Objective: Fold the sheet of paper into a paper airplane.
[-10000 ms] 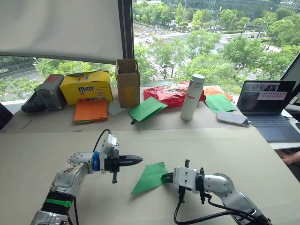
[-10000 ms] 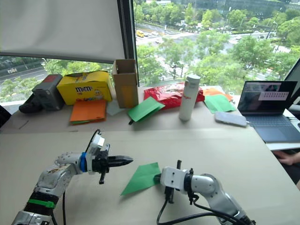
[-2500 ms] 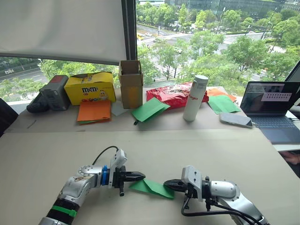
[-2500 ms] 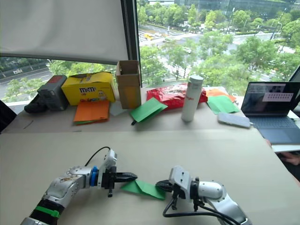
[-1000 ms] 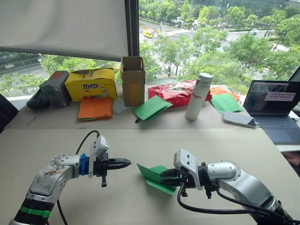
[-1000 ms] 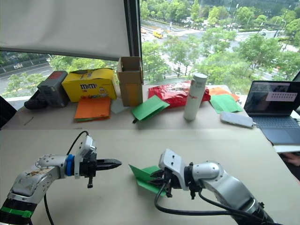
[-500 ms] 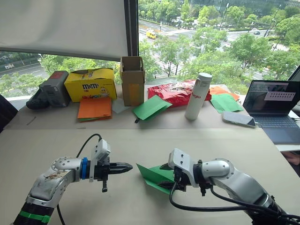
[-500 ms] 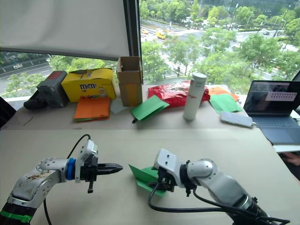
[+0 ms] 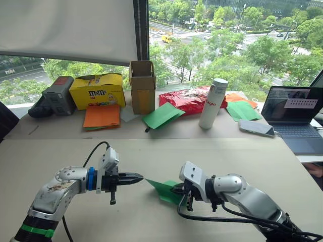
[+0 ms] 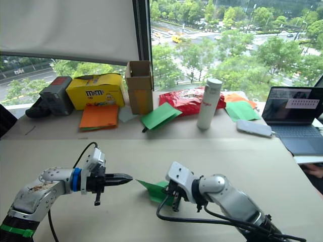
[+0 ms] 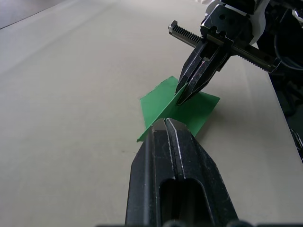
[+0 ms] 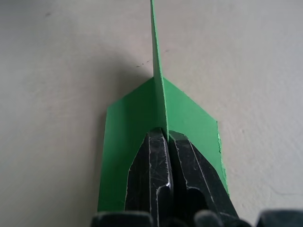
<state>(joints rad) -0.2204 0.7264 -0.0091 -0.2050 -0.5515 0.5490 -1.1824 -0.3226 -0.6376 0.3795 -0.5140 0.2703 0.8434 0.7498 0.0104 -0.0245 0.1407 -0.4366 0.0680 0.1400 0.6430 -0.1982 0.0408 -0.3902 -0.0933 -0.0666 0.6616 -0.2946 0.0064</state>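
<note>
Head stereo pair: high, facing forward and down over table (image 9: 252, 151). Wrist views: low, close, along own fingers. All four share the paper airplane (image 9: 164, 189) mid-table; left wrist view catches right gripper (image 11: 182, 97).

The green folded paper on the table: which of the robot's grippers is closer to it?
Right. The right gripper is shut on the green paper, pinching its raised fold. The left gripper, shut, points at the paper's nose, just short of it.

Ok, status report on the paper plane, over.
Right gripper shut on the green paper airplane, pinching its upright middle fold. Left gripper shut, empty, tips just short of the nose. Table around it bare.
</note>
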